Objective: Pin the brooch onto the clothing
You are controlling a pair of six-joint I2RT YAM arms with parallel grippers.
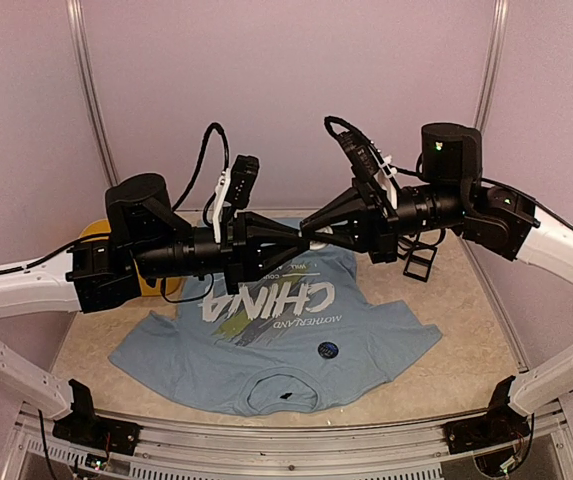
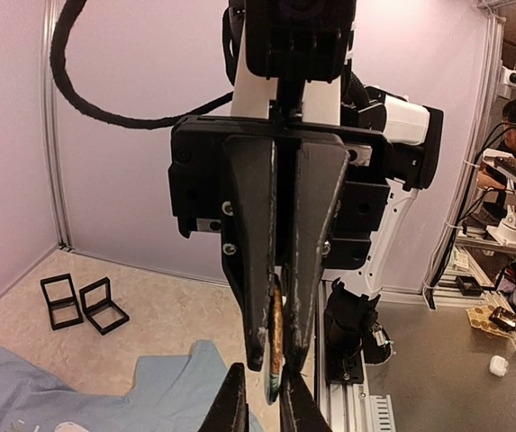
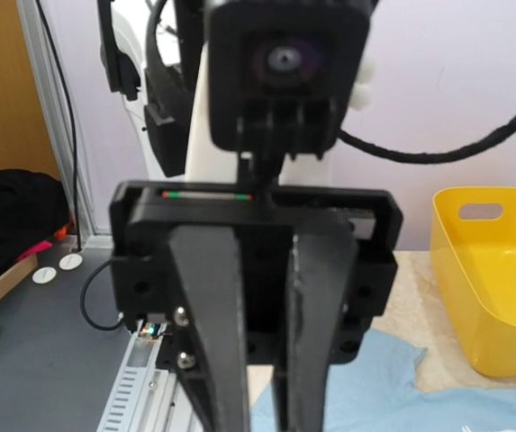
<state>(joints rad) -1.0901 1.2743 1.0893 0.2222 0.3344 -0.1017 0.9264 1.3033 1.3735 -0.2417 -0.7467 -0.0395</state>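
Note:
The light blue clothing [image 1: 266, 350] lies flat on the table, white "CHINA" lettering up. Above it both arms are level and meet tip to tip, my left gripper [image 1: 299, 240] against my right gripper [image 1: 313, 240]. In the left wrist view the brooch [image 2: 276, 346] stands edge-on, a thin disc with an orange and green rim. The right gripper [image 2: 278, 358] comes in from the right, shut on the brooch's upper part. My left gripper [image 2: 262, 405] is closing on its lower end. The right wrist view shows the left gripper's fingers [image 3: 212, 342] head-on, and the brooch is hidden there.
A dark round disc [image 1: 328, 350] and a small black bit [image 1: 288, 397] lie on the shirt near the collar. A yellow bin [image 1: 91, 232] stands at the back left. Two black square frames [image 1: 418, 265] sit at the back right. Walls enclose the table.

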